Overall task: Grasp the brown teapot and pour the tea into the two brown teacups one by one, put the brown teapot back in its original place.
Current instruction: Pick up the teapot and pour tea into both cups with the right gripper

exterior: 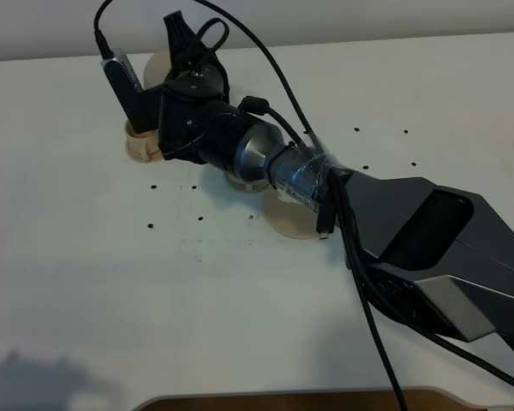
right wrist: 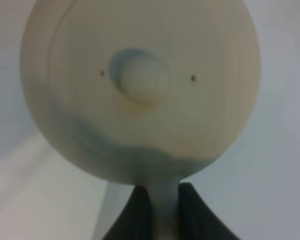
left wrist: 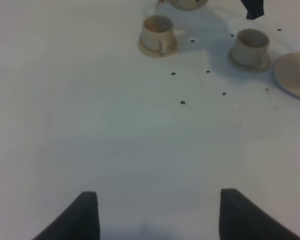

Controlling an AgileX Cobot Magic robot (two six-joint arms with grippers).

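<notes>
The brown teapot (right wrist: 140, 90) fills the right wrist view from above, upright, with its knobbed lid. My right gripper (right wrist: 165, 205) is shut on its loop handle. In the exterior high view the right gripper (exterior: 182, 51) reaches across to the far left and hides most of the teapot (exterior: 154, 68). One teacup (exterior: 141, 144) stands on its saucer just in front of the pot. The other teacup is under the arm, with only its saucer edge (exterior: 238, 182) showing. Both cups (left wrist: 157, 32) (left wrist: 250, 47) show in the left wrist view. My left gripper (left wrist: 159, 194) is open and empty above bare table.
A spare empty saucer (exterior: 289, 221) lies by the right forearm and also shows in the left wrist view (left wrist: 295, 75). The white table (exterior: 111, 300) has small dark dots. The right arm and its cables (exterior: 360, 257) cross from the lower right.
</notes>
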